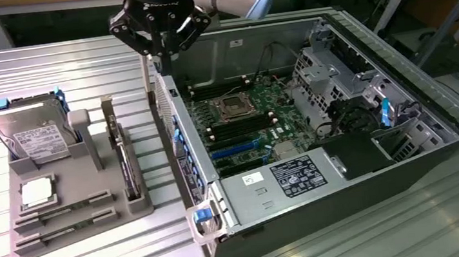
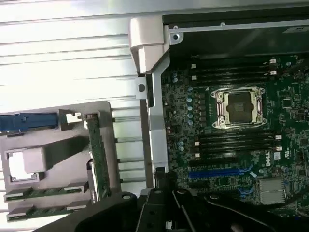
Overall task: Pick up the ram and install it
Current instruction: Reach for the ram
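Observation:
Two slim green ram sticks (image 2: 46,193) lie in the front slots of the grey holder (image 1: 91,202), one beside the other (image 1: 53,216). My gripper (image 1: 160,57) hangs high over the back edge of the open computer case (image 1: 322,176), at the wall that faces the holder, well away from the ram. Its fingers look drawn together with nothing between them. In the wrist view, the gripper's dark body (image 2: 178,212) is over the case wall. The motherboard (image 2: 231,159) shows black memory slots (image 2: 236,140) on both sides of the empty processor socket (image 2: 240,107).
The holder also carries an upright hard drive with blue rails (image 1: 31,135), a square silver processor (image 1: 36,190) and a tall expansion card (image 1: 125,160). The case has drive cages (image 1: 337,84) and a power supply (image 1: 304,175). All of it stands on a ribbed metal table (image 1: 58,64).

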